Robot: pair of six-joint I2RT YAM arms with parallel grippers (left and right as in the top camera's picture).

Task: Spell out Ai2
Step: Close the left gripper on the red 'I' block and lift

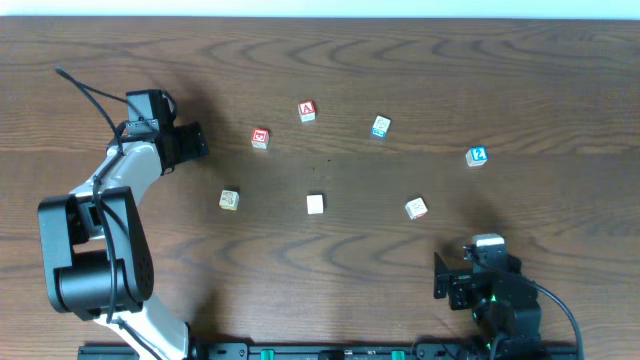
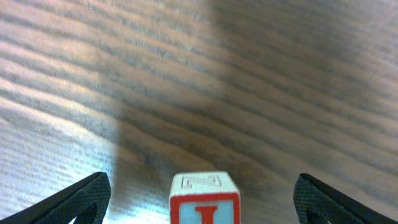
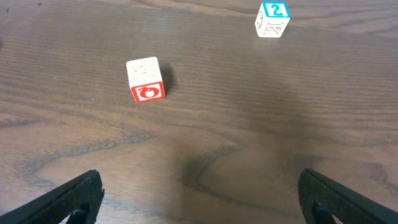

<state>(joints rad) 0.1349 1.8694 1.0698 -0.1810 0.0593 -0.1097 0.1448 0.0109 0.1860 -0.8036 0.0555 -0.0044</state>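
Seen from overhead, the cube with a red "A" (image 1: 307, 111) lies at the far middle of the table. The blue-and-white "2" cube (image 1: 476, 155) (image 3: 273, 18) is at the right. A red-framed cube with the red "I" (image 2: 205, 200) (image 1: 260, 138) stands just ahead of my left gripper (image 1: 200, 142) (image 2: 203, 202). That gripper is open, and in the left wrist view the cube shows between its fingertips, clear of both. My right gripper (image 1: 486, 245) (image 3: 202, 199) is open over bare wood near the front right edge, well short of the "2" cube.
A cube with a red symbol (image 3: 145, 79) (image 1: 416, 208) lies ahead of the right gripper, to the left. Also loose on the wooden table (image 1: 560, 90) are a blue-marked cube (image 1: 380, 126), a plain pale cube (image 1: 315, 204) and a tan cube (image 1: 229, 200).
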